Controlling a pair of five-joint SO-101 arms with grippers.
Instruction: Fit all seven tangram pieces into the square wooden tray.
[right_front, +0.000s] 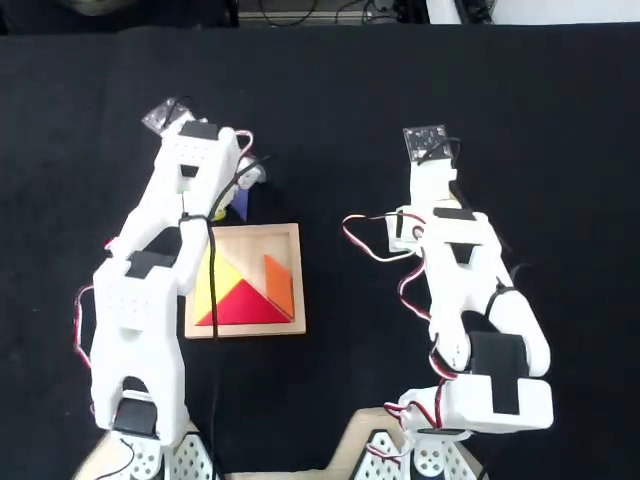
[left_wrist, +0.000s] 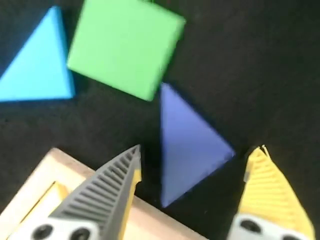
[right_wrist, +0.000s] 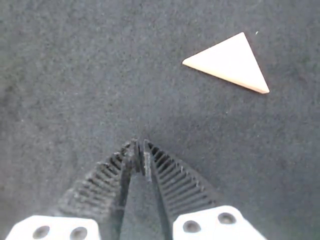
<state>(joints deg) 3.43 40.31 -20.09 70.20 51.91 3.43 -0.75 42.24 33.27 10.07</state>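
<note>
The square wooden tray (right_front: 292, 232) holds a yellow triangle (right_front: 222, 277), a red triangle (right_front: 243, 304) and an orange parallelogram (right_front: 279, 283). My left gripper (left_wrist: 199, 150) is open just past the tray's far left corner (left_wrist: 45, 170), its fingers on either side of a dark blue triangle (left_wrist: 187, 150) lying on the cloth. Beyond it lie a green square (left_wrist: 125, 47) and a light blue triangle (left_wrist: 37, 65). The right gripper (right_wrist: 139, 150) is shut and empty above the bare cloth, with a pale triangle (right_wrist: 230, 62) a short way ahead of it.
A black cloth (right_front: 330, 120) covers the table. The left arm (right_front: 150, 290) overhangs the tray's left edge, and the right arm (right_front: 460, 280) stands to the tray's right with cables looping off it. Open cloth lies between tray and right arm.
</note>
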